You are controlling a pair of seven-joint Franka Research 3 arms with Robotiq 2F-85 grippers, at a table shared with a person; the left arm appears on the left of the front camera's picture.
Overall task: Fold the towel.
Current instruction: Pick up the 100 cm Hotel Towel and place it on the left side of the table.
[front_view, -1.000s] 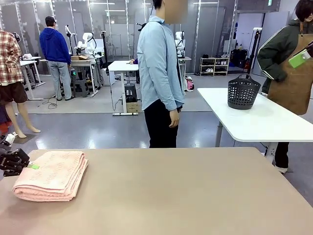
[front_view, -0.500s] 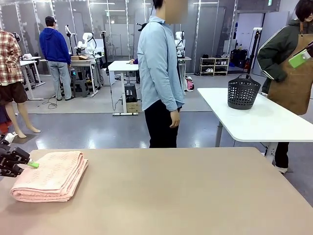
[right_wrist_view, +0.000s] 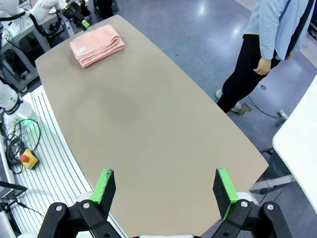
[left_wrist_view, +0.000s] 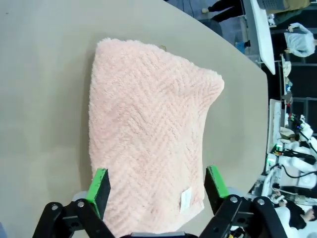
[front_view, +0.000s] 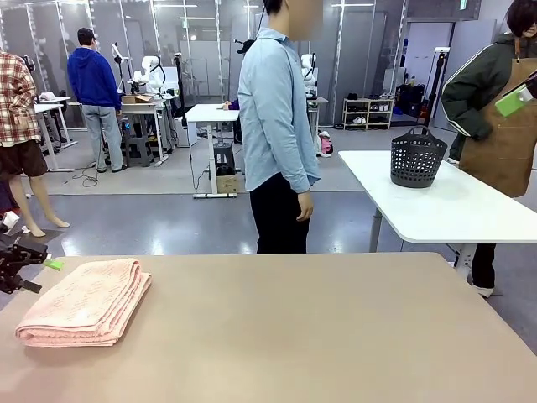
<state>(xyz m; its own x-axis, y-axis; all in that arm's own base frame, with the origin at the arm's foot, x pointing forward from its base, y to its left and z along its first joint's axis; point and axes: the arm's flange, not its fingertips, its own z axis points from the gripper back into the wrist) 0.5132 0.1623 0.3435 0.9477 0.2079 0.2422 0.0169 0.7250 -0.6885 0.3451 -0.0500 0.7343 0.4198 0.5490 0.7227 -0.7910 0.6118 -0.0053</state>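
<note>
Towel: the salmon-pink towel (front_view: 84,302) is seen folded into a thick stack on the tan table (front_view: 319,336), lower left of the front view, its rounded fold edge turned toward the camera. In the left wrist view the towel (left_wrist_view: 148,134) takes up the centre of the frame, herringbone weave visible, a small white label (left_wrist_view: 185,199) near its lower right edge.

Left gripper: the left gripper (front_view: 33,262) is seen at the far left edge of the front view, just beyond the towel's far left corner and apart from the cloth. One green pad is visible at its tip. In the left wrist view the left gripper (left_wrist_view: 157,184) has its fingers spread wide, the green pads (left_wrist_view: 99,184) standing over the near end of the towel; nothing is clamped between them.

Right gripper: in the right wrist view the right gripper (right_wrist_view: 165,187) is held high above the table, looking down its length. Its fingers (right_wrist_view: 105,186) are set wide apart and nothing is held. The towel (right_wrist_view: 97,44) lies far off in the upper left of that frame.

Person: a person (front_view: 278,134) in a light blue shirt and dark trousers is seen standing side-on beyond the far edge of the table, one hand (front_view: 304,206) hanging at the thigh.

Background: a dark perforated basket (front_view: 417,157) stands on a white table (front_view: 453,210) at right.
</note>
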